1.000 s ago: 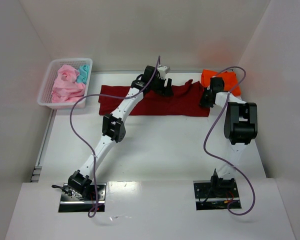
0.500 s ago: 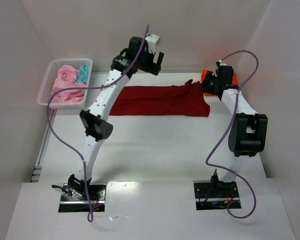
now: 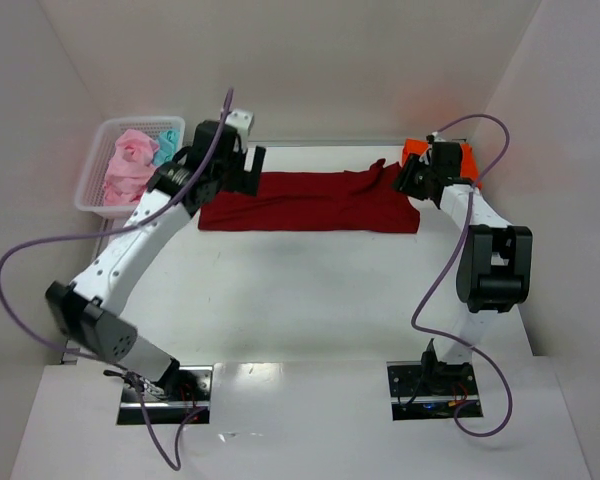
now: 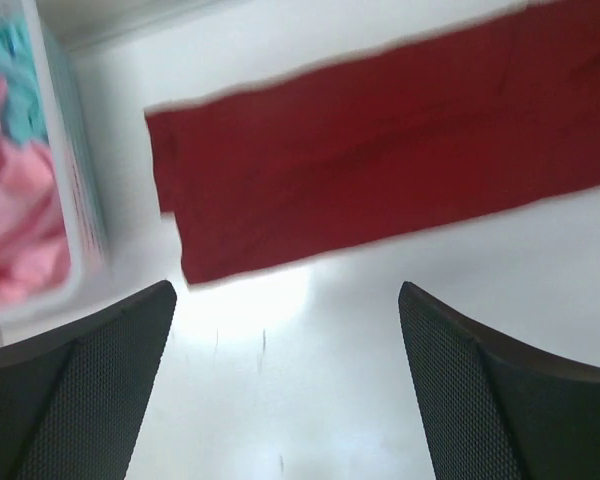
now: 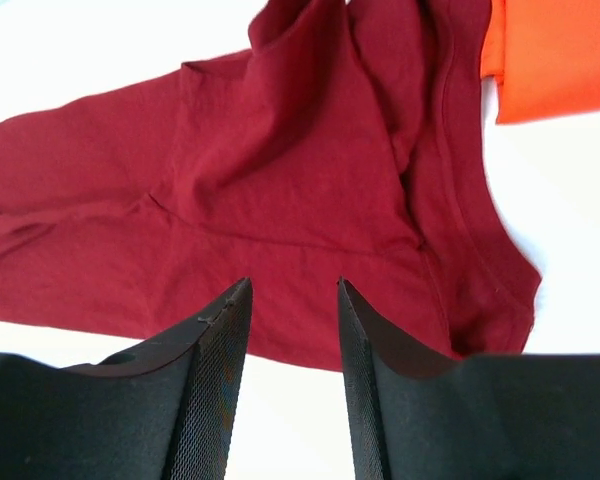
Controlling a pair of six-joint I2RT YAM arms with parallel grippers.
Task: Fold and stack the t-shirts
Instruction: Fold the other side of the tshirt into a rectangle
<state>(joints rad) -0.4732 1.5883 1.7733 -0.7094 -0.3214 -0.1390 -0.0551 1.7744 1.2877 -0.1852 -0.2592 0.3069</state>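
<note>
Dark red t-shirt [image 3: 310, 203], far strip: likely soft, light, limp, best pinched at end corners; left gripper [image 4: 285, 292] jaws wide apart, right gripper [image 5: 292, 287] jaws narrowly apart, both empty.

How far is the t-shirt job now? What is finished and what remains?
Done: the orange shirt looks folded at the far right. In hand: the dark red shirt lies as a long strip; the left gripper and right gripper hover open at its ends, holding nothing. Left: its further folds, stacking, and the pink shirts and teal shirt in the basket.
</note>
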